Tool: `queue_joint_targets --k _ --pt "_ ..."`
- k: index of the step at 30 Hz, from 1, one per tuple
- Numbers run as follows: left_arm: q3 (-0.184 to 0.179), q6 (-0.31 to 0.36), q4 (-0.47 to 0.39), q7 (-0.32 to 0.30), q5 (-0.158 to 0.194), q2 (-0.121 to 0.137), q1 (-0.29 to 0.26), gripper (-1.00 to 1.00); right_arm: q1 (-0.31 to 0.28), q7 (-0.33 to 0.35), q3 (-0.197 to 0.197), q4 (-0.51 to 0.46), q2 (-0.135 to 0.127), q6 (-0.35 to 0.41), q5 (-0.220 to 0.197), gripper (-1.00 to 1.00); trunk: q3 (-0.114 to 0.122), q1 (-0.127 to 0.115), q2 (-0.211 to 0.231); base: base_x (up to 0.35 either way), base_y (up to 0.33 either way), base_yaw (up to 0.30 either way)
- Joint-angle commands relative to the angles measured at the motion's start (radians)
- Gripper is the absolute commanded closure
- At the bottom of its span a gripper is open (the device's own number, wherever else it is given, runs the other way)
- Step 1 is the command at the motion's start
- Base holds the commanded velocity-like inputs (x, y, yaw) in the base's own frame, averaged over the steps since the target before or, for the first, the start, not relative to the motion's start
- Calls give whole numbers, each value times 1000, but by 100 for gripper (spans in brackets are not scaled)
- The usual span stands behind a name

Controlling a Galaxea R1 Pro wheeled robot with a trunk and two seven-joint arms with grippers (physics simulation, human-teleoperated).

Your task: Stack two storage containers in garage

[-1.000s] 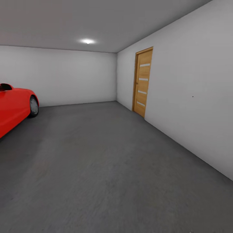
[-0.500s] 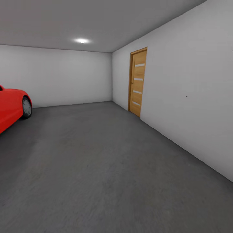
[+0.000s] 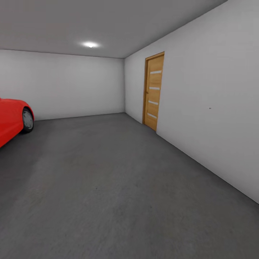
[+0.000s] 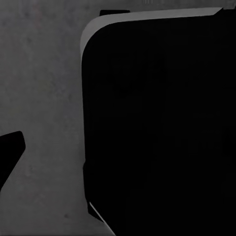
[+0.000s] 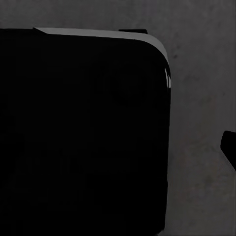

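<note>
Floor [image 3: 108,187]: dark grey, faintly mottled. Walls [image 3: 212,100]: plain white-grey. Ceiling [image 3: 108,21]: darker grey, with one white spotlight [image 3: 90,44]. Car [image 3: 10,118]: bright red, black tyre around a grey wheel. Door [image 3: 153,91]: honey-brown wood with four pale horizontal strips. Left wrist view: black rounded body [image 4: 157,123] with a light grey edge, over speckled grey floor. Right wrist view showed the same colouring.

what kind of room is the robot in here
Most likely a garage: a red car is parked at the left on a dark grey concrete-like floor, between bare white-grey walls, with a wooden door on the right and one ceiling spotlight.
</note>
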Motion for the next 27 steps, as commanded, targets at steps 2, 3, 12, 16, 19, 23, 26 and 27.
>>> queue_joint_targets --k 2,3,12,16,19,23,26,27 --pt "0 -11 0 0 0 0 0 -100 0 0 0 0 0 -3 -1 -100 -1 0 0 29 0 0" --pt "1 -17 0 0 0 0 0 -100 0 0 0 0 0 -3 -1 -100 -1 0 0 17 0 0" --pt "-1 -57 2 1 5 0 0 -100 0 0 -1 0 0 -3 -3 -100 -1 0 0 175 0 0" --pt "0 -58 2 1 7 0 0 -100 0 0 -4 0 0 -3 -3 -100 -1 0 0 307 0 0" --pt "0 -57 2 1 7 0 0 -100 0 0 -3 0 0 -3 -2 -100 -1 0 0 318 0 0" --pt "0 -55 3 1 8 0 0 -100 0 0 -2 0 0 -3 2 -100 -1 0 0 321 0 0" --pt "3 -55 3 1 9 0 0 -100 0 0 0 0 0 -3 1 -100 -1 0 0 322 0 0" --pt "6 -54 3 1 9 0 0 -100 0 0 0 0 0 -3 0 -100 -1 0 0 322 0 0"
